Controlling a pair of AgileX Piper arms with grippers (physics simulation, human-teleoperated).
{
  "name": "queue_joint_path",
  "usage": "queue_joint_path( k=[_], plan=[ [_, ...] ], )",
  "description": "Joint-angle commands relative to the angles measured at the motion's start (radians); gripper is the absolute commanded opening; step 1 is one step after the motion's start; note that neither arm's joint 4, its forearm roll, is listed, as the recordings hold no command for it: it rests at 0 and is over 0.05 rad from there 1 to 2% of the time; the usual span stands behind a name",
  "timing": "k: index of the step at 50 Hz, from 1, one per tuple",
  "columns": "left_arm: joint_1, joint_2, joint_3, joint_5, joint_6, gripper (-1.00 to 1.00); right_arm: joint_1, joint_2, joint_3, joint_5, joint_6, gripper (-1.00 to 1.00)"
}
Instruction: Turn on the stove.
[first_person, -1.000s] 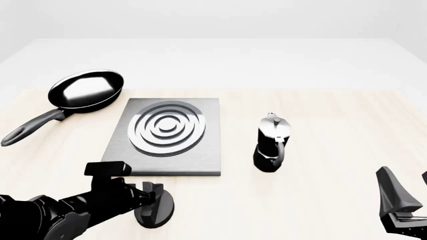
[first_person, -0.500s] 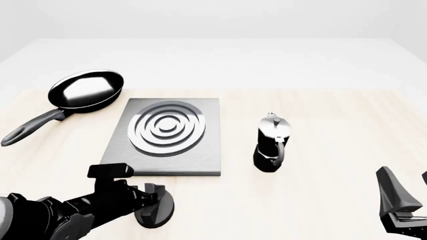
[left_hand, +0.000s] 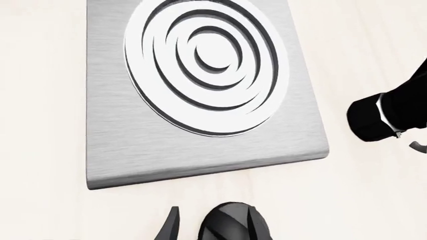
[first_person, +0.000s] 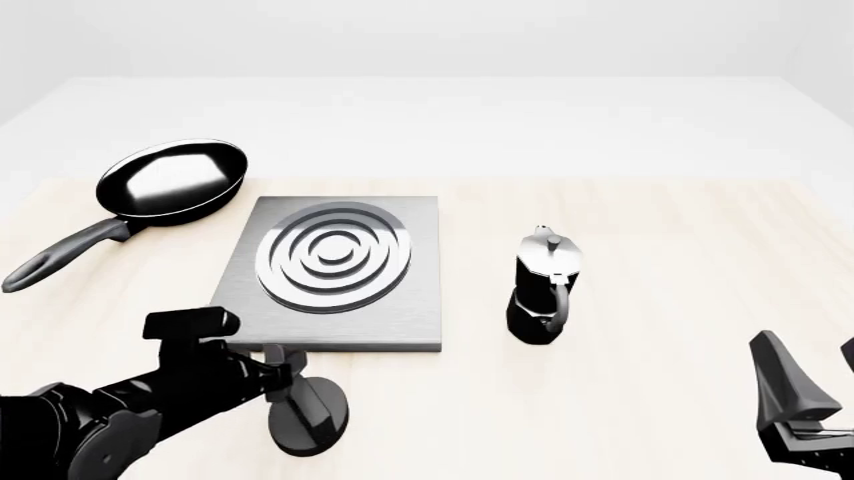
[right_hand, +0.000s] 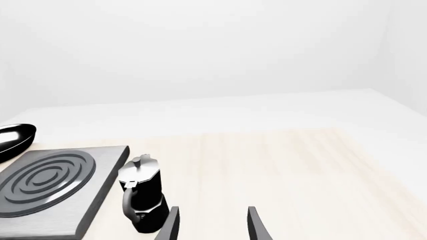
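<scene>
The stove (first_person: 400, 320) is a flat grey metal slab with a round burner (first_person: 334, 257) of silver rings, lying left of centre. Its black ridged knob (first_person: 310, 418) stands apart on the table just in front of the slab's near edge. My left gripper (first_person: 291, 378) is right at the knob, jaws apart. In the left wrist view the knob (left_hand: 230, 225) sits at the fingertips, with one finger (left_hand: 171, 227) beside it and a gap between them; the slab (left_hand: 133, 150) lies beyond. My right gripper (first_person: 814, 375) is open and empty at the near right, also in its own wrist view (right_hand: 210, 225).
A black-and-silver moka pot (first_person: 545, 290) stands right of the slab, seen too in the right wrist view (right_hand: 141, 200) and the left wrist view (left_hand: 383, 115). A black frying pan (first_person: 171, 180) lies at the back left, handle towards the left edge.
My left arm has swung its wrist to the left and slightly up while its fingertips stayed at the knob. The right arm has not moved.
</scene>
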Motion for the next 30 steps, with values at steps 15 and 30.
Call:
queue_joint_path(
  k=[15, 30],
  plan=[
    [0.055, -0.078, -0.002, 0.054, 0.033, 1.00, 0.000, -0.002, 0.000, 0.001, -0.004, 1.00],
    [0.091, -0.252, 0.008, 0.163, 0.061, 1.00, 0.000, -0.048, 0.000, 0.033, -0.011, 1.00]
  ],
)
